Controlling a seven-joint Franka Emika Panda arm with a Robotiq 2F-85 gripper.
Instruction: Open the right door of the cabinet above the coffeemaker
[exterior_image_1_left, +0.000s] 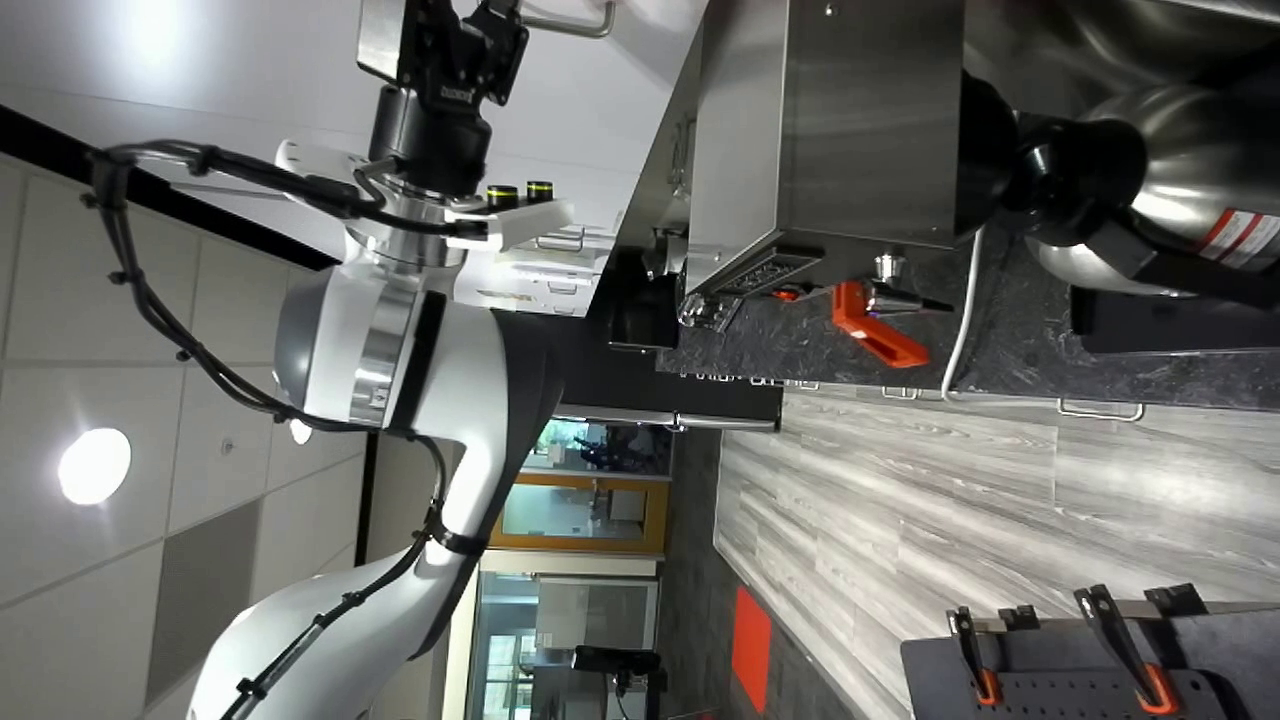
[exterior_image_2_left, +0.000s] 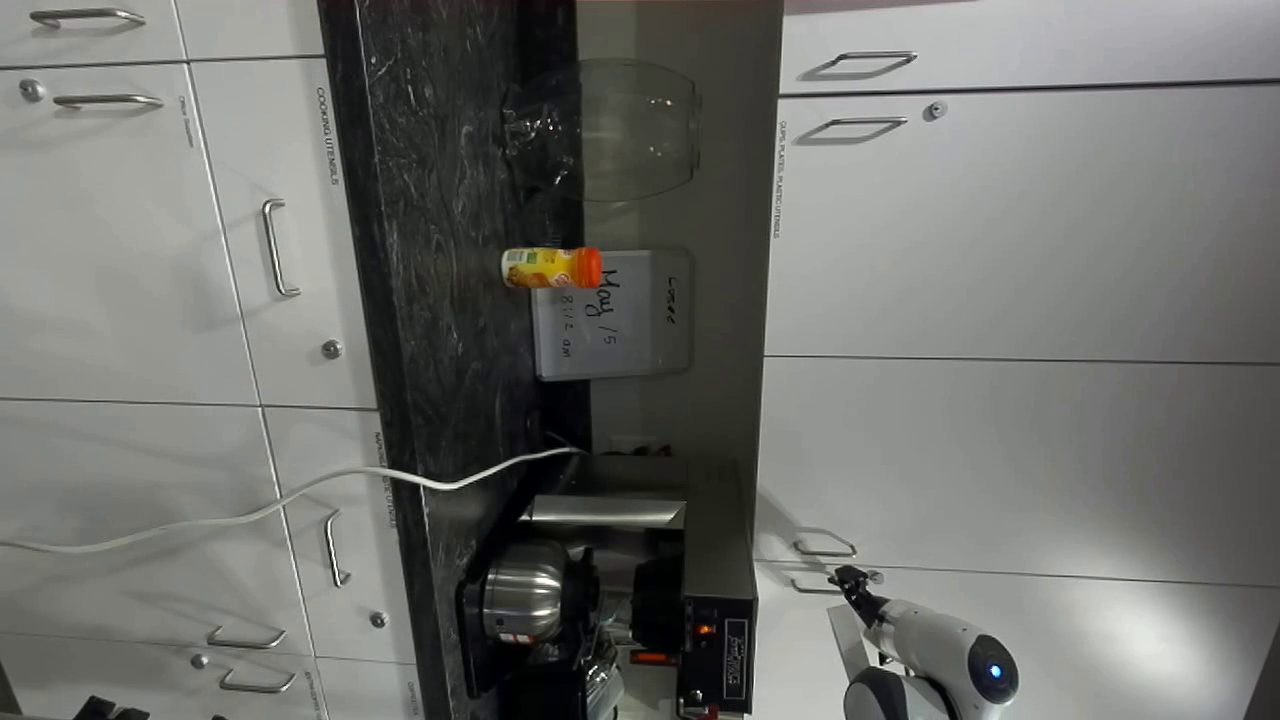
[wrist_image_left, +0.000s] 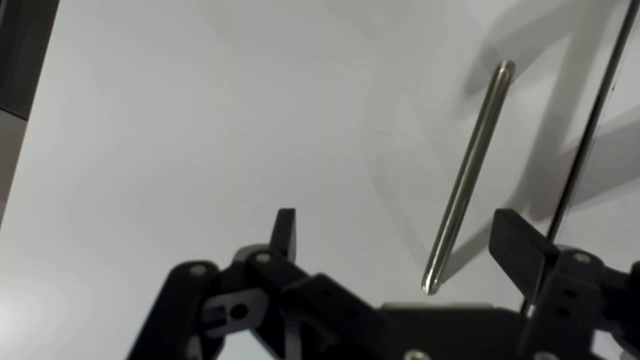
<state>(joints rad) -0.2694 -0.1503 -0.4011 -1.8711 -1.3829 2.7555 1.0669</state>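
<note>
The right door (exterior_image_2_left: 1090, 640) of the white cabinet (exterior_image_2_left: 1020, 460) is closed, flush with the panel beside it. Its silver bar handle (exterior_image_2_left: 812, 587) sits near the seam, with a round silver disc (exterior_image_2_left: 876, 577) nearby. In the wrist view the door (wrist_image_left: 225, 140) fills most of the picture, its handle (wrist_image_left: 467, 175) slanting beside the dark seam. The disc is out of sight there. My gripper (wrist_image_left: 395, 215) is open and empty, with the handle's near end between its fingers in view; depth is unclear. It also shows in both exterior views (exterior_image_1_left: 490, 35) (exterior_image_2_left: 848, 578), its fingertips partly cut off in one.
The coffeemaker (exterior_image_2_left: 718, 610) stands below the cabinet, and its metal body (exterior_image_1_left: 870, 140) is close under the arm. A neighbouring handle (exterior_image_2_left: 825, 548) sits just across the seam. A white cord (exterior_image_2_left: 440, 486) crosses the counter (exterior_image_2_left: 440, 300). A yellow bottle (exterior_image_2_left: 545, 268) stands there.
</note>
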